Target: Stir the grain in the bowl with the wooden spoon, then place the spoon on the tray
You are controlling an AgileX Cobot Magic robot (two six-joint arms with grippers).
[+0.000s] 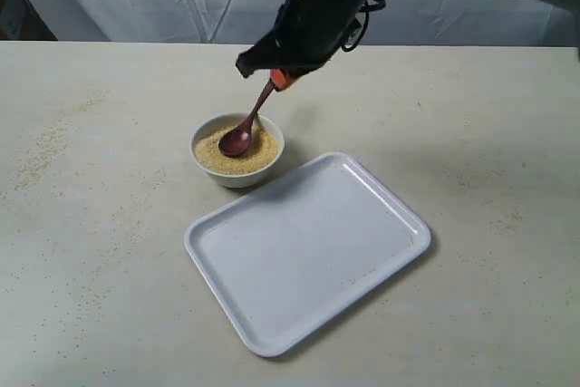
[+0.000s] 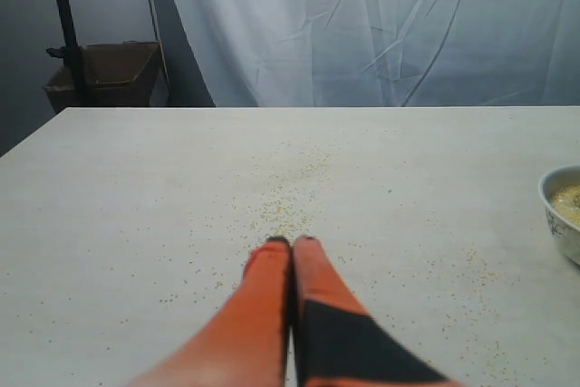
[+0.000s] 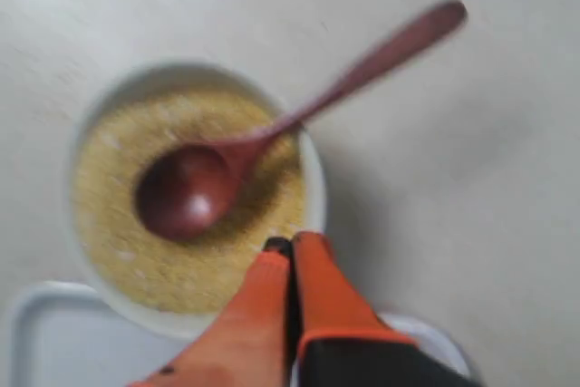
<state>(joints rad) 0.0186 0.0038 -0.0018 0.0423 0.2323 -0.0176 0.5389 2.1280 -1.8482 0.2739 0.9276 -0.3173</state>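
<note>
The small white bowl (image 1: 237,175) of golden grain (image 1: 217,159) stands just behind the tray (image 1: 308,251). The dark wooden spoon (image 1: 243,133) lies with its head on the grain (image 3: 118,224) and its handle leaning over the bowl's rim (image 3: 313,188). In the right wrist view the spoon (image 3: 272,147) is apart from my right gripper (image 3: 292,244), whose orange fingers are pressed together with nothing between them. In the exterior view that gripper (image 1: 279,79) hovers above the bowl by the handle's end. My left gripper (image 2: 292,242) is shut and empty over bare table; the bowl (image 2: 564,215) shows at that view's edge.
Spilled grain specks (image 1: 41,147) dot the beige table on the left, and more lie in front of the left fingertips (image 2: 290,197). White curtains hang behind the table. A dark stand with a box (image 2: 104,74) is beyond the far table edge.
</note>
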